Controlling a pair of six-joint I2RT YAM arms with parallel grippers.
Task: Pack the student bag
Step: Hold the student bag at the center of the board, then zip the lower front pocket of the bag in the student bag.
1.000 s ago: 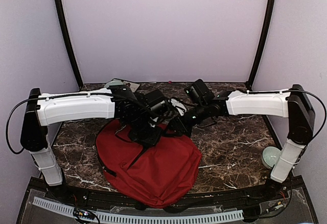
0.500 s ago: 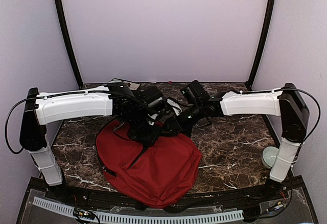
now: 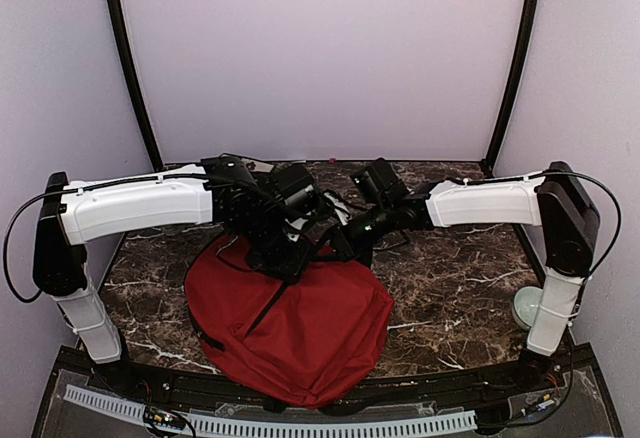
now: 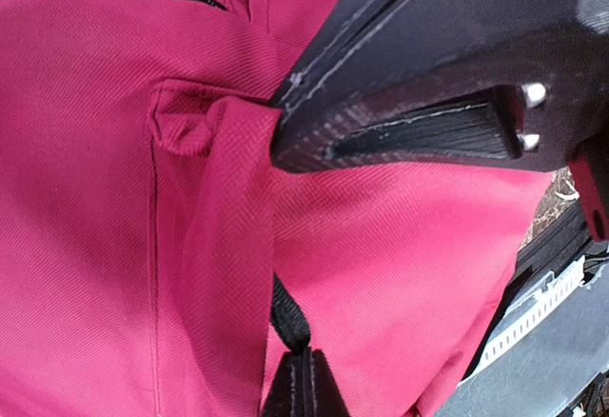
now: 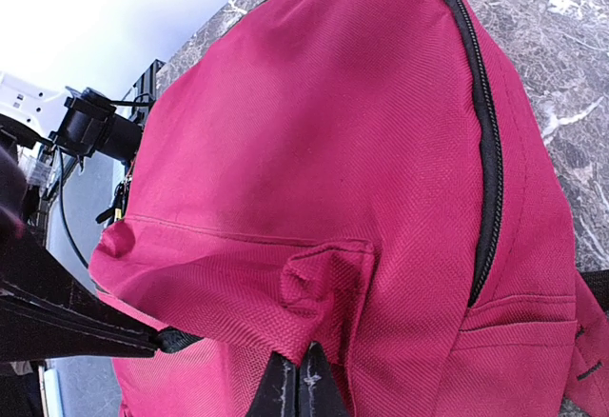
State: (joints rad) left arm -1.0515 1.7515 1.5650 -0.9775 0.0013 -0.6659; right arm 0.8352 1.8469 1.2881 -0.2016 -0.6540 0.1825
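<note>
Since both hands are pinched tight, quick notes: left hand (image 4: 295, 393) clamped on black strap loop (image 4: 285, 317), right hand (image 5: 300, 388) clamped on fold of red fabric (image 5: 324, 279). Student bag (image 3: 300, 328) lies flat on counter (image 3: 450, 278), lower centre of top frame.

Risk imo: thin pinches, so any tug apart and fold slips out, or whole bag drags. Zipper (image 5: 487, 150) looks closed.

Top view hides both grips under arms. Wrist views show them, but not bag's spot.
</note>
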